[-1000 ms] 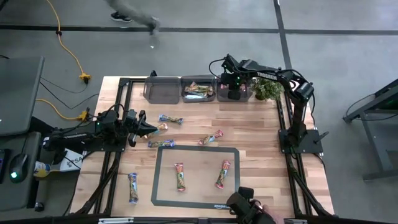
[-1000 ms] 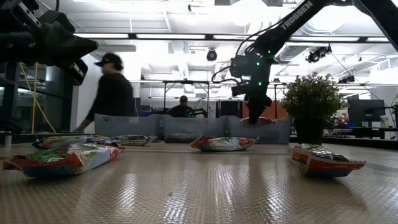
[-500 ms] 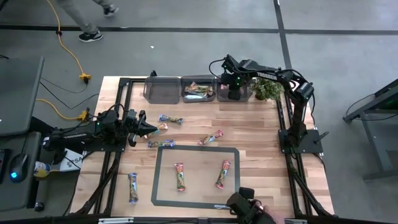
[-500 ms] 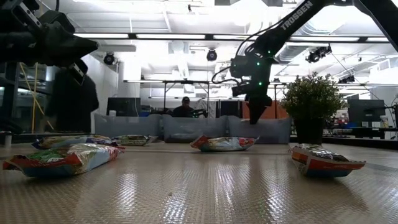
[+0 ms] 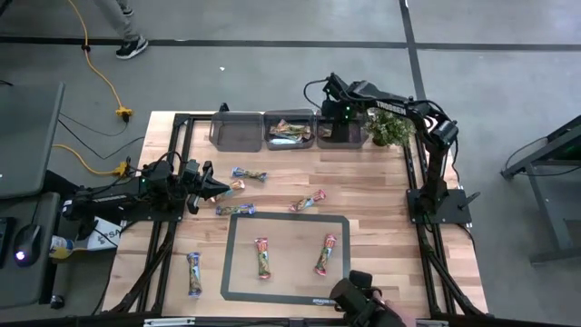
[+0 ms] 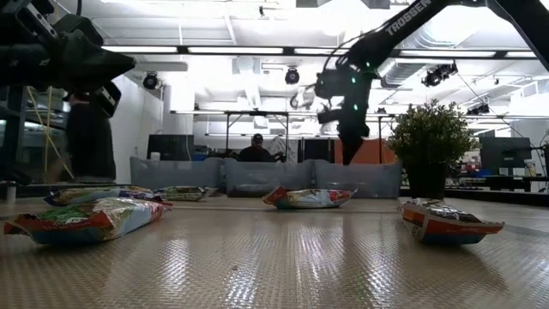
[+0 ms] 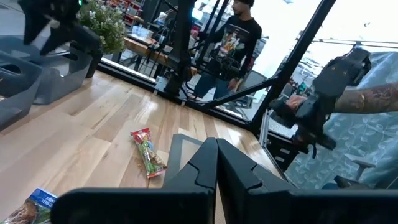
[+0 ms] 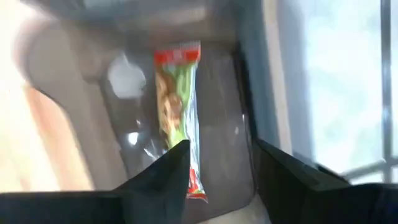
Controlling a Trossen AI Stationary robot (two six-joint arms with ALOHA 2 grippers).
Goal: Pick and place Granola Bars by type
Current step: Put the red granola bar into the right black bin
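Note:
My right gripper hangs open above the right grey bin at the table's far edge, holding nothing. Below it a red-and-green granola bar lies flat on that bin's floor. The low view shows the right gripper above the bin's rim. The middle bin holds other bars. Several bars lie loose on the table, among them a blue one and two red-green ones. My left gripper waits shut and level at the table's left side.
A third grey bin stands left of the other two. A small potted plant stands right of the bins. A dark-framed mat lies near the front edge. A person's hand with a device shows at the near edge.
My right gripper has risen out of the right bin and now hangs higher above its rim.

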